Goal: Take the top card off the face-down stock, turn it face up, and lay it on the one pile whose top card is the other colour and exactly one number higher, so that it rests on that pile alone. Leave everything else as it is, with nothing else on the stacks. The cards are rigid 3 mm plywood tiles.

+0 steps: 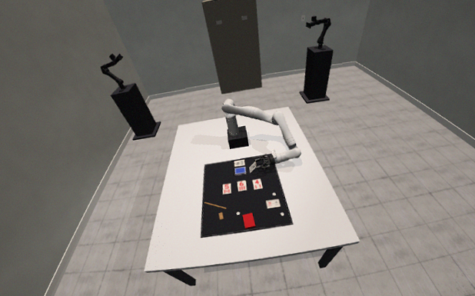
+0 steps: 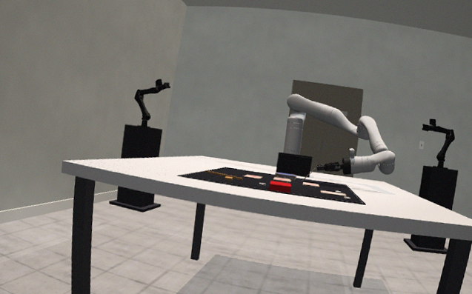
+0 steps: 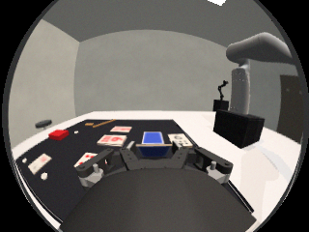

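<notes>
My gripper [image 1: 258, 163] [image 2: 318, 167] [image 3: 154, 146] is shut on a card [image 1: 253, 166] [image 2: 309, 173] [image 3: 154, 151] by its side edges, low over the mat to the right of the stock. The card stands steeply tilted, its top leaning toward me. Its blue back faces the wrist camera; its face, with dark print, shows in the top view, too small to read. I cannot tell whether its lower edge touches the mat. The face-down stock [image 1: 240, 171] [image 3: 153, 137] is blue. In front lie the red 5 pile [image 1: 226, 189], red 6 pile [image 1: 242, 185] and red 4 pile [image 1: 257, 184].
A face-up card [image 1: 239, 162] lies behind the stock. Nearer the mat's front are a red box [image 1: 249, 220] [image 2: 280, 186] [image 3: 58, 134], a wooden stick [image 1: 215, 205], a small wooden block [image 1: 220, 215], a pale card [image 1: 272, 203] and small white pieces.
</notes>
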